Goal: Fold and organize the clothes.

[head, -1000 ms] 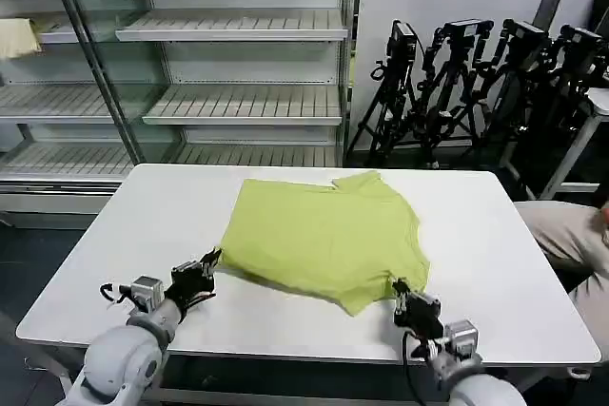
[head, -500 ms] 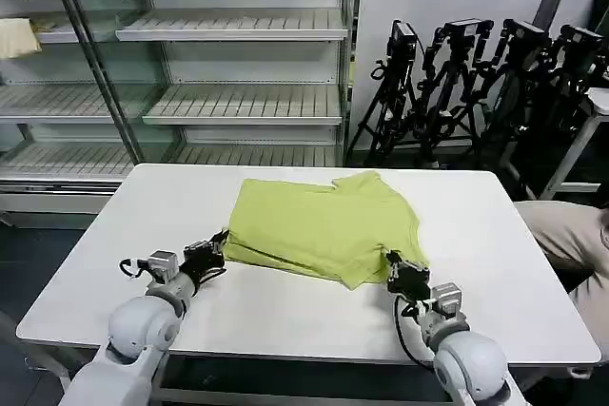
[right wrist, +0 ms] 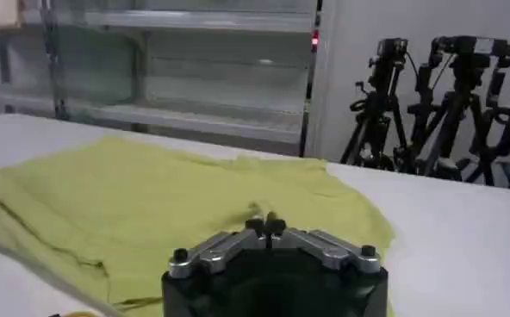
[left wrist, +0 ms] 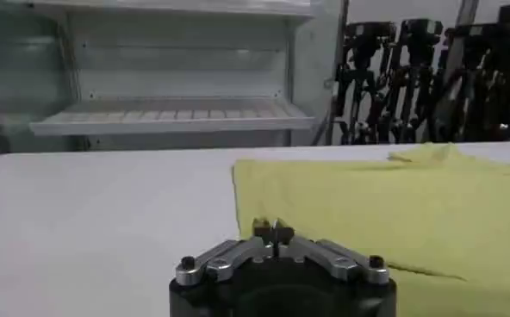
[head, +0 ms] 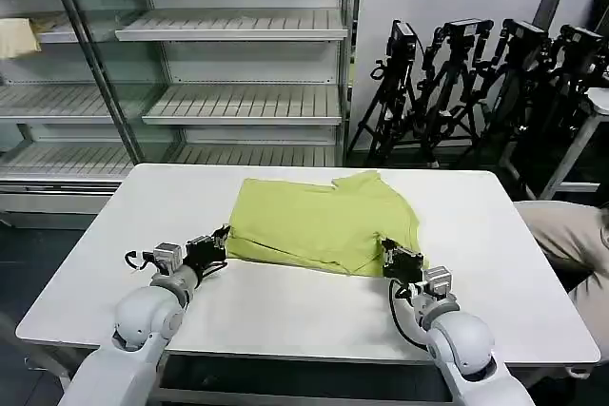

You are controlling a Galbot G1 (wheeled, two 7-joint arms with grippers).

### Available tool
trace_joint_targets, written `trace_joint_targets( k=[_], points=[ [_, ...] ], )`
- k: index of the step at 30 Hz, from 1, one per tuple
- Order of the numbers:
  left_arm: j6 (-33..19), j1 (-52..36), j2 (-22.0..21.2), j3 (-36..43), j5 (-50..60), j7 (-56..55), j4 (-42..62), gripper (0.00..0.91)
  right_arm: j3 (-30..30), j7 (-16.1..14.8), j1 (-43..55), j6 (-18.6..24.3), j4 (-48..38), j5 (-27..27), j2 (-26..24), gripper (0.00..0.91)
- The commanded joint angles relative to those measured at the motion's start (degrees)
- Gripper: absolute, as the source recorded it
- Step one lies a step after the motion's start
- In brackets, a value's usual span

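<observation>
Light: bright, even, from overhead, with no hard beams.
Shadows: soft and thin. A narrow dark line runs under the near fold of the T-shirt [head: 324, 225]. Faint smudges lie beneath my left gripper [head: 221, 239] and my right gripper [head: 387, 257].
Glare: the white table [head: 285, 316] glows pale, lower frame. There is a weak sheen on the glass door [head: 95, 73], upper left.
Dimmest: the black tripods [head: 476, 83], upper right.

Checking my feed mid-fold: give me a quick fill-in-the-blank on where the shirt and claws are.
1. The shirt lies on a ____ table.
2. The left claw pinches the shirt's near ____ corner.
3. The right claw is ____ on the shirt.
4. Behind the table stand empty ____.

Missing: white; left; shut; shelves
</observation>
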Motion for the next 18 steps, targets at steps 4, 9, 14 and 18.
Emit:
trace_joint_targets(
  k=[4, 9, 14, 18],
  points=[
    [-0.1, -0.4, 0.0, 0.1, 0.1, 0.1, 0.8, 0.010, -0.1, -0.2, 2.8, 0.5, -2.4, -0.2, 0.1, 0.000],
    [-0.1, 0.0, 0.3, -0.3, 0.0, 0.2, 0.1, 0.010, -0.2, -0.8, 3.9, 0.8, -2.3, -0.3, 0.3, 0.000],
    [-0.2, 0.2, 0.5, -0.6, 0.0, 0.3, 0.2, 0.010, -0.2, -1.0, 4.4, 0.7, -2.9, -0.7, 0.2, 0.000],
    [-0.4, 0.4, 0.6, -0.6, 0.3, 0.5, 0.5, 0.010, -0.5, -0.9, 4.5, 0.6, -4.6, -1.2, 0.4, 0.000]
  ],
)
